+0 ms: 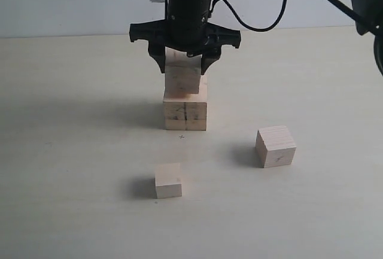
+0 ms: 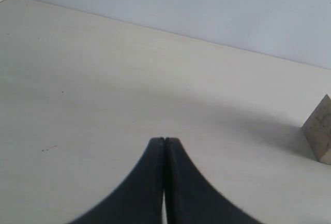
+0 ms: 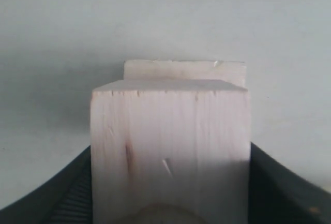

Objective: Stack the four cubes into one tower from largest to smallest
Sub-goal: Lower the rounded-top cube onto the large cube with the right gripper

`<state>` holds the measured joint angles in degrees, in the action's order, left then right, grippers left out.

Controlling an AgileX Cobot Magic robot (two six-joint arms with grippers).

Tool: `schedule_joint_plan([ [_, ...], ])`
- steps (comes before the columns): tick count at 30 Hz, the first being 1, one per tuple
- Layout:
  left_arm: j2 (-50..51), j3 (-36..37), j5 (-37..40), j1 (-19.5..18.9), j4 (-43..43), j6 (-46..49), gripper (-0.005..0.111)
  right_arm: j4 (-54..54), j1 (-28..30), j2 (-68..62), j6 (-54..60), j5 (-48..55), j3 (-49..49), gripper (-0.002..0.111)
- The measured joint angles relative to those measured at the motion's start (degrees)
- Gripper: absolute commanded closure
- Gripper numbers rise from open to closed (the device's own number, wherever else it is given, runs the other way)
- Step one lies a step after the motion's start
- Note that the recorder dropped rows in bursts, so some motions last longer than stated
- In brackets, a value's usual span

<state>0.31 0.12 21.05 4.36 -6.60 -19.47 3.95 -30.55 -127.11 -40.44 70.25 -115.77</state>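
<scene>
Exterior view: right gripper (image 1: 183, 69) is clamped on the second cube (image 1: 181, 82), held just above the big cube (image 1: 185, 114), widest at the base for stability. Third cube (image 1: 276, 146) and smallest cube (image 1: 168, 180) wait near the big cube. Left gripper (image 2: 164, 146) is pinched together, idle.

Pale tabletop (image 1: 72, 211), plain whitish wall (image 1: 72, 2)

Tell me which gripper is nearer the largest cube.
Right. The right gripper hangs just above the largest cube, fingers around the second cube, not yet stacked on it; the left gripper is away over bare table, shut.
</scene>
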Motion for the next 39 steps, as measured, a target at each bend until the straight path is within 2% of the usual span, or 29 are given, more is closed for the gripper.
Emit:
schedule_joint_plan([
  [33,0.0,0.0,0.0,0.0,0.0,0.0,0.107,-0.5,-0.1,-1.2,2.3,0.0,0.0,0.056],
  [39,0.0,0.0,0.0,0.0,0.0,0.0,0.107,2.6,-0.1,-1.3,0.5,0.0,0.0,0.056],
])
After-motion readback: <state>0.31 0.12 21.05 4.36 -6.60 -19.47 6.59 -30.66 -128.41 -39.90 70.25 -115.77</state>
